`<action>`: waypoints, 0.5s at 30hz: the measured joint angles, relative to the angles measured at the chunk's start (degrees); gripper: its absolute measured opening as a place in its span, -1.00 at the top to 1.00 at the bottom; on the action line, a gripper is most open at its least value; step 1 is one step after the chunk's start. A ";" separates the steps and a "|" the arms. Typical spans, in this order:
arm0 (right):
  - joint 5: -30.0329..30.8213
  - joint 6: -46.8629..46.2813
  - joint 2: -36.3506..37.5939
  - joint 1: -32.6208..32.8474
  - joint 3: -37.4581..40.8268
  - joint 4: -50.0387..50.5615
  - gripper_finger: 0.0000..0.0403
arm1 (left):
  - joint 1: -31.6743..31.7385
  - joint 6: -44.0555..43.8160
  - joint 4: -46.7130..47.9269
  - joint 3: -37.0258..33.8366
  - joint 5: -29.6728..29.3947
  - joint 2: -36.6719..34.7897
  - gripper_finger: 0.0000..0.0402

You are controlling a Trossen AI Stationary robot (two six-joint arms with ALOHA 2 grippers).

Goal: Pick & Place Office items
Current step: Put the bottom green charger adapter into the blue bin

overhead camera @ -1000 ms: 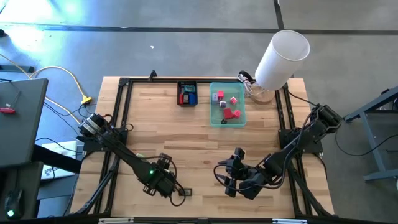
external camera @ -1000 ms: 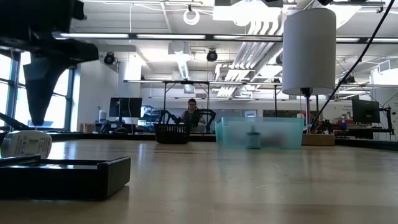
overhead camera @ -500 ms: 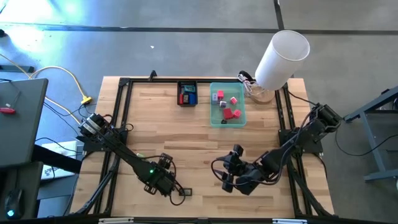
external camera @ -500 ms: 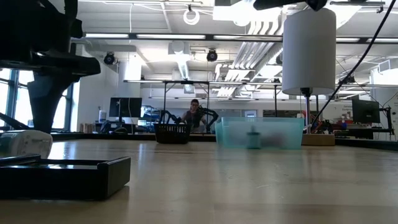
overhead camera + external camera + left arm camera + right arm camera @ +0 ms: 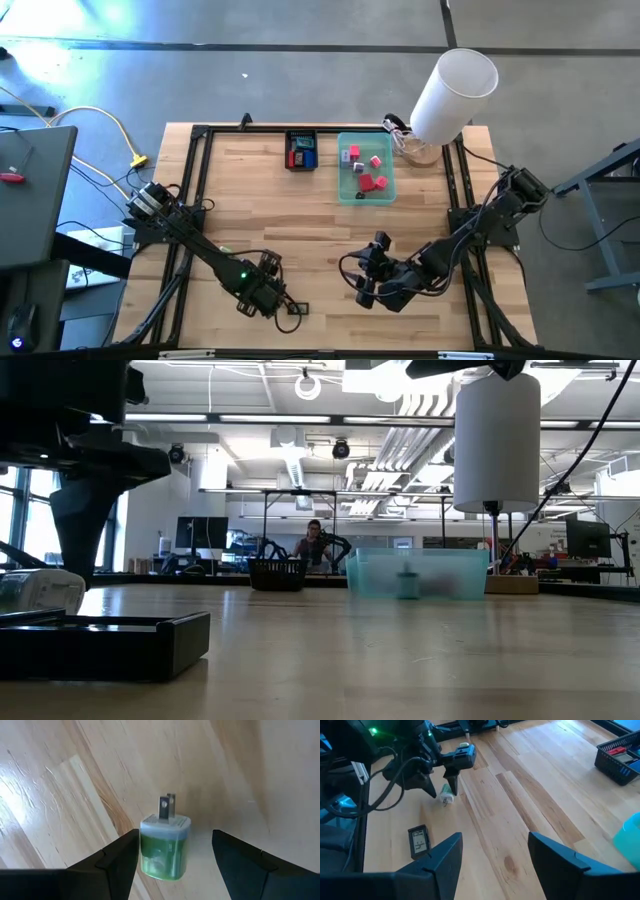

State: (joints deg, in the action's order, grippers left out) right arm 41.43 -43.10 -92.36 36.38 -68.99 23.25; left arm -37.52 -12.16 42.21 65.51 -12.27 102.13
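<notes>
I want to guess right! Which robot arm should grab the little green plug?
Left. The left gripper is open with the green plug between its fingers. The right gripper is farther away.

Glossy green plastic plug [image 5: 164, 847] — metal prongs — on smooth wooden table [image 5: 225, 770].

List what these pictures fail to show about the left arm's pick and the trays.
- Green wall plug with metal prongs: left wrist view shows it between the left gripper fingers, but contact cannot be told.
- High view: the left arm covers that plug.
- Small black rectangular tray: contents too small to identify from above.
- Translucent teal rectangular tray: low view blurs its contents through the frosted wall.
- Right gripper: holds nothing.
</notes>
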 joint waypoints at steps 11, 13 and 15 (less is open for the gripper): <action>-1.53 -0.61 0.00 0.09 0.00 0.04 -0.06 | -0.31 0.51 -0.87 -0.89 -0.04 0.00 -0.11; -1.53 -0.62 0.00 0.09 0.00 0.04 -0.06 | -0.28 -0.07 -0.86 -0.89 -0.06 0.00 -0.03; -1.53 -0.62 0.00 0.09 0.00 0.04 -0.06 | -0.23 -0.09 -0.79 -0.89 -0.07 0.00 0.05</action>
State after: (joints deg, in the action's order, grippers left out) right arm 39.90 -43.72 -92.36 36.47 -68.99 23.29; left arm -37.75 -12.25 41.42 64.62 -12.34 102.13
